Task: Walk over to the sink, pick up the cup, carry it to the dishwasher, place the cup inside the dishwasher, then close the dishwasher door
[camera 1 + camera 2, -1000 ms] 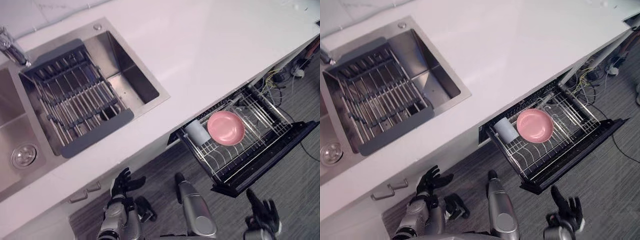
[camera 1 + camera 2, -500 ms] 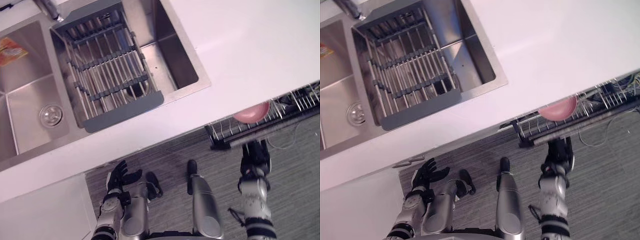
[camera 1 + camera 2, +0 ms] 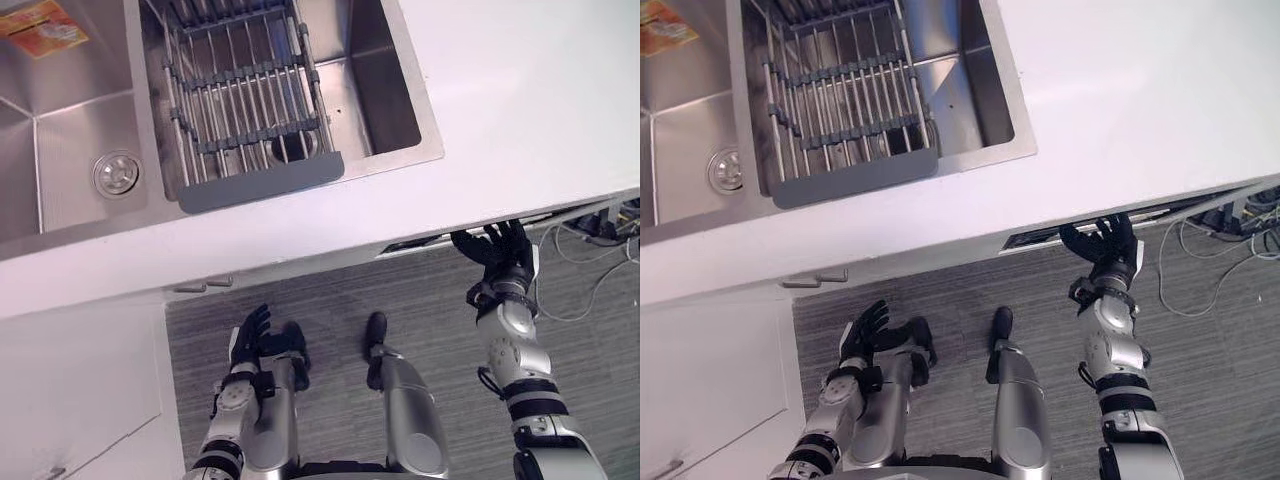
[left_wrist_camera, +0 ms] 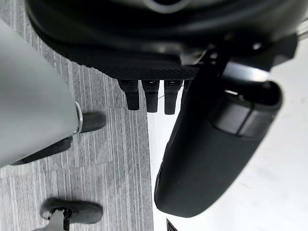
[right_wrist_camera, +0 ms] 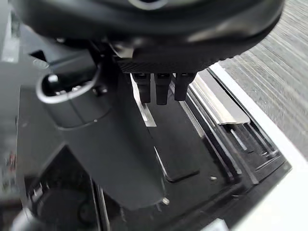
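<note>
Under the head camera, left eye view:
- White counter (image 3: pixel 520 90) with steel double sink (image 3: pixel 428 120) set into it.
- Left basin: round drain strainer (image 3: pixel 116 172); orange packet (image 3: pixel 45 18) at the far corner.
- Right basin: grey-framed drying rack (image 3: pixel 245 100) laid across it.
- White cabinet front (image 3: pixel 80 380) below the counter, with a bar handle (image 3: pixel 203 285).
- Grey wood-grain floor (image 3: pixel 330 290).
- Dishwasher (image 3: pixel 420 243): narrow dark slot just under the counter edge, right of the sink.
- Right hand (image 3: pixel 497 258): raised to the slot's middle, fingers spread wide, holding nothing. Contact with the dishwasher front cannot be told.
- Left hand (image 3: pixel 250 335): low, near the cabinet front, fingers loosely straight, holding nothing.

Right eye view:
- Same layout.
- Right hand's fingertips at the dark slot beneath the counter lip.
- Loose wires (image 3: pixel 1252 212) on the floor further right.

Left wrist view:
- Fingers (image 4: pixel 149 98) straight in a row, thumb (image 4: pixel 211 149) alongside, nothing between them.
- Floor and white cabinet front past them.

Right wrist view:
- Fingers (image 5: pixel 161 91) straight, thumb (image 5: pixel 120 159) extended, nothing grasped.
- Black dishwasher panel with metal rails (image 5: pixel 211 144) close past them.
- Grey floor beyond.

Cup: whereabouts cannot be told; in neither hand.
</note>
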Available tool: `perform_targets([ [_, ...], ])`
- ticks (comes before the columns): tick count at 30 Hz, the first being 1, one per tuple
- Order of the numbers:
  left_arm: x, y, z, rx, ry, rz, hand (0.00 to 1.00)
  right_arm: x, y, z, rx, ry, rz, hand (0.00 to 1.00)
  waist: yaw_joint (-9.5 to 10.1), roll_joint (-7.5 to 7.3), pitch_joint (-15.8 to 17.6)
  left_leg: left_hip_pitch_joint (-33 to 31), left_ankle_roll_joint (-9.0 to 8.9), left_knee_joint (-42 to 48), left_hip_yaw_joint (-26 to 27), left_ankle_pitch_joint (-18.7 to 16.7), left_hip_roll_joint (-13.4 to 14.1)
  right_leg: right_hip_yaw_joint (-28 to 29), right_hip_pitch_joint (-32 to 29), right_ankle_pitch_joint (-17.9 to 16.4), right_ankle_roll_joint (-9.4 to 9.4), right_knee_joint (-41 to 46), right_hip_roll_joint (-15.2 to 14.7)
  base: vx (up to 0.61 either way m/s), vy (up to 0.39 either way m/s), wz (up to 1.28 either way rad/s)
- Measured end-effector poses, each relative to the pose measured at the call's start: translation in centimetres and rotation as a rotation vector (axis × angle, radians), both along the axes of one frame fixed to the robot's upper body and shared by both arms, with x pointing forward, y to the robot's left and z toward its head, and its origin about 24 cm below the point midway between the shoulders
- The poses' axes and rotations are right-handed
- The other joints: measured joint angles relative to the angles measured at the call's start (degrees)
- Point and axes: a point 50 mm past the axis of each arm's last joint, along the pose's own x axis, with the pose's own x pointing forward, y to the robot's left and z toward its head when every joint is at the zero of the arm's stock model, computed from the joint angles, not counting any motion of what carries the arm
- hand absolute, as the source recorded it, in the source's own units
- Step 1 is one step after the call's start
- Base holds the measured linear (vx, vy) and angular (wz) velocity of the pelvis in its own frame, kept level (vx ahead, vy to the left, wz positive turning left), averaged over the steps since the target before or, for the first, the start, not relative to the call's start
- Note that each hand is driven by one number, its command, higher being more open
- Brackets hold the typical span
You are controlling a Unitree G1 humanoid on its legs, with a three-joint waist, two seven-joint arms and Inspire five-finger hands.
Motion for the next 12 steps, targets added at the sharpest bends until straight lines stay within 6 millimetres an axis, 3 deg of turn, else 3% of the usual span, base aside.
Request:
perform_targets([
  [2, -0.1, -0.1, -0.1, 0.014, 0.01, -0.022, 0.9, -1.5, 0.4, -1.5, -0.013, 0.041, 0.028, 0.9, -0.04, -0.12, -0.5, 1.5, -0.53, -2.2, -1.6, 1.3, -0.3, -1.1, 1.8, 0.0, -0.01, -1.0, 0.4, 0.04, -0.083, 0.44],
  [6, -1.7, 1.1, -1.4, 0.069, 0.094, -0.039, 0.9, -4.8, 0.6, -5.2, -0.033, 0.178, 0.036, 0.9, -0.22, -1.28, -5.4, 4.0, -1.3, -5.6, -3.1, 3.1, -0.9, -2.7, 4.2, -0.1, -0.07, -2.3, 0.8, 0.14, -0.05, 0.24],
  [10, -3.6, 2.8, -2.4, 0.128, 0.164, -0.046, 0.9, -9.2, 2.1, -11.2, -0.032, 0.458, 0.128, 0.9, -0.35, -3.47, -11.0, 8.2, -1.4, -7.2, -4.6, 3.1, -1.4, -3.5, 9.2, -0.6, -0.12, -4.1, 1.0, 0.17, -0.013, 0.13],
  [12, -4.0, 3.4, -2.6, 0.137, 0.178, -0.055, 0.9, -10.6, 2.9, -13.0, -0.024, 0.553, 0.163, 0.9, -0.35, -4.12, -12.1, 9.7, -1.4, -7.2, -4.6, 3.1, -1.7, -3.4, 11.1, -0.8, 0.22, -4.9, 0.8, 0.13, 0.021, 0.05],
])
